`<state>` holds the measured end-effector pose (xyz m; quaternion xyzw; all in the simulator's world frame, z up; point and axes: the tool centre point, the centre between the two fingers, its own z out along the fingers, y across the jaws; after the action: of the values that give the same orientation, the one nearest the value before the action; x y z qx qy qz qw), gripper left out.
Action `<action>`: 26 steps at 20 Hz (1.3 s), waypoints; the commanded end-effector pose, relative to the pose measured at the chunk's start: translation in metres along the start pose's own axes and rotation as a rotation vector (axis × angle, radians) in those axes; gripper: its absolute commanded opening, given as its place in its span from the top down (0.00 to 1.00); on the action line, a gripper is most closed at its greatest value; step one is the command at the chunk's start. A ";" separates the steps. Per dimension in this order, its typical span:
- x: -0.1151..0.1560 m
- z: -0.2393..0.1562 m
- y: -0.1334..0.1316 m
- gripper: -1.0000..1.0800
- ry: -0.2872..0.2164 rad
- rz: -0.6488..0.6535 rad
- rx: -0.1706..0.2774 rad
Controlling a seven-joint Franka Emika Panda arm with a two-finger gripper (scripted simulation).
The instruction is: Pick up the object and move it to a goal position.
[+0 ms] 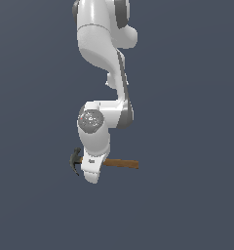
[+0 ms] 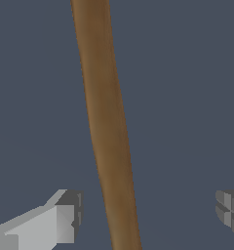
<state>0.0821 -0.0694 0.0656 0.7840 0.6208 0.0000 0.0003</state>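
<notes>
The hammer lies on the dark grey floor. Its dark grey head points to the exterior view's left and its brown wooden handle runs to the exterior view's right. My hand hides the part of the handle next to the head. In the wrist view the handle runs lengthwise between my fingers. My gripper is open, with one fingertip on each side of the handle and a clear gap to both. Nothing is held.
The arm stands upright above the hammer. A plain dark grey floor fills the rest of both views.
</notes>
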 end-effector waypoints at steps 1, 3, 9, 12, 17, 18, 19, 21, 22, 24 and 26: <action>0.000 0.005 0.000 0.04 0.000 -0.001 0.001; 0.000 0.013 -0.001 0.04 0.000 -0.001 0.001; 0.000 0.043 -0.001 0.04 0.000 -0.004 0.001; 0.000 0.049 -0.001 0.04 0.000 -0.005 0.000; 0.000 0.049 0.000 1.00 0.000 -0.005 0.000; 0.000 0.049 0.000 1.00 0.000 -0.005 0.000; 0.000 0.049 0.000 1.00 0.000 -0.005 0.000; 0.000 0.049 0.000 1.00 0.000 -0.005 0.000; 0.000 0.049 0.000 1.00 0.000 -0.005 0.000; 0.000 0.049 0.000 1.00 0.000 -0.005 0.000; -0.001 0.049 -0.001 1.00 -0.001 -0.003 0.003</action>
<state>0.0809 -0.0699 0.0163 0.7827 0.6223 -0.0016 -0.0008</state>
